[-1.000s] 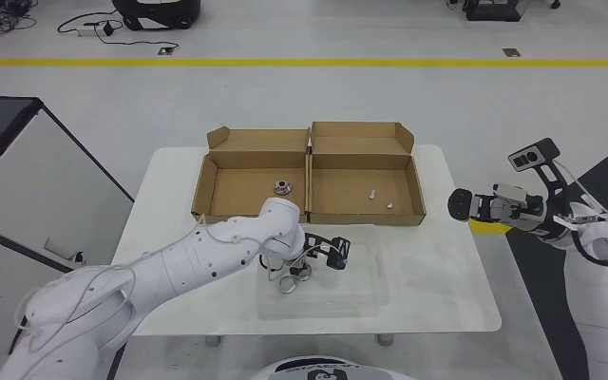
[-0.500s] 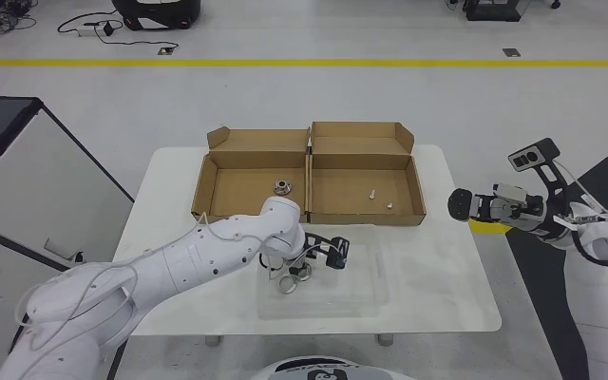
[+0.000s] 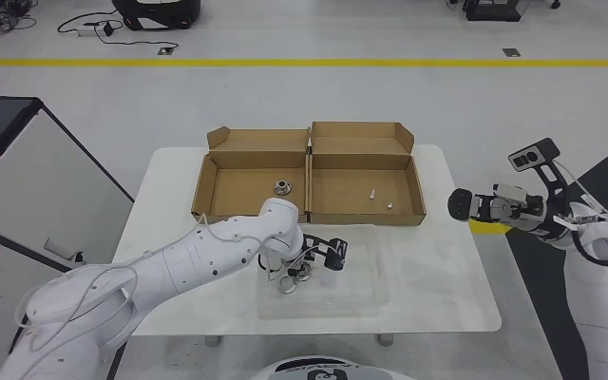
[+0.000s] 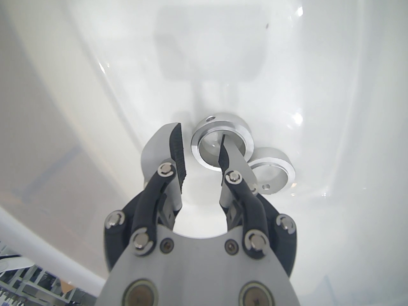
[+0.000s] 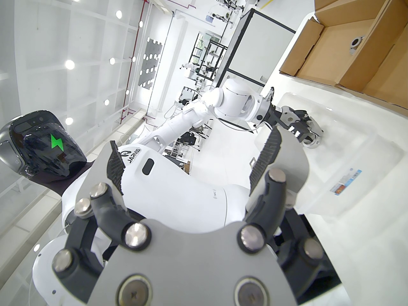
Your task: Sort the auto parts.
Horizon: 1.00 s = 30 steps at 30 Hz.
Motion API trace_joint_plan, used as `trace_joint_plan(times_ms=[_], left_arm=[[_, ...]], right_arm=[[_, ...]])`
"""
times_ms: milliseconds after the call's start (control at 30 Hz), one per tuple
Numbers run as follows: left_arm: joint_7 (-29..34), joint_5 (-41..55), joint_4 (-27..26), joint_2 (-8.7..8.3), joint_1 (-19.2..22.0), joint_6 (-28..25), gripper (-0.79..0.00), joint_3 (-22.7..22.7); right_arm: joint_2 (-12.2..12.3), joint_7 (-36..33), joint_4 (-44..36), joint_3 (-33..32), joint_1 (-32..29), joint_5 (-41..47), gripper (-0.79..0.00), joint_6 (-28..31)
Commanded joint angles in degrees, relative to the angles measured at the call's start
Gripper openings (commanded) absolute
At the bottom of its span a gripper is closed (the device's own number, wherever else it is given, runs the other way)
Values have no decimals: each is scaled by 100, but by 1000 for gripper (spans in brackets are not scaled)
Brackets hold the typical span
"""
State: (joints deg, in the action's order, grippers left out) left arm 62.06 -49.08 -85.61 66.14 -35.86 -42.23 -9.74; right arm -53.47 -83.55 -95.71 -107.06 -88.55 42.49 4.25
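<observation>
Far left, the brown cardboard box [image 3: 202, 185] holds one silver flanged metal fitting [image 3: 282, 184]. Near centre, in the clear plastic tray [image 3: 366, 299], the left gripper [image 4: 200, 132] is part-open, straddling the wall of a silver metal ring [image 4: 220, 122] w/ one finger in its bore, not yet clamped; a second silver ring [image 4: 271, 167] lies just beside. The right-hand cardboard box [image 3: 342, 195] has two small pale parts [image 3: 371, 195], so prob. 3 parts sorted, 2 rings left. The right gripper [image 5: 194, 141] hangs wide open & empty off the table's right edge.
</observation>
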Motion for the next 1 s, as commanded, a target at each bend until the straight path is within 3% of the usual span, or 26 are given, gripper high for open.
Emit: trace_joint_plan(times_ms=[0,633,700,767,867,967], left_arm=[[-7,5,6,-1,18,-7,-483,0],[-24,49,75,28,12,-24,-539,0],[-20,50,77,32,10,-20,-573,0],[-20,49,81,35,9,-20,-690,0],[-21,47,87,39,8,-21,-785,0],[-23,45,93,43,8,-23,-785,0]], right_arm=[[0,0,0,0,0,0,0,0],[0,0,0,0,0,0,0,0],[0,0,0,0,0,0,0,0],[0,0,0,0,0,0,0,0],[0,0,0,0,0,0,0,0],[0,0,0,0,0,0,0,0]])
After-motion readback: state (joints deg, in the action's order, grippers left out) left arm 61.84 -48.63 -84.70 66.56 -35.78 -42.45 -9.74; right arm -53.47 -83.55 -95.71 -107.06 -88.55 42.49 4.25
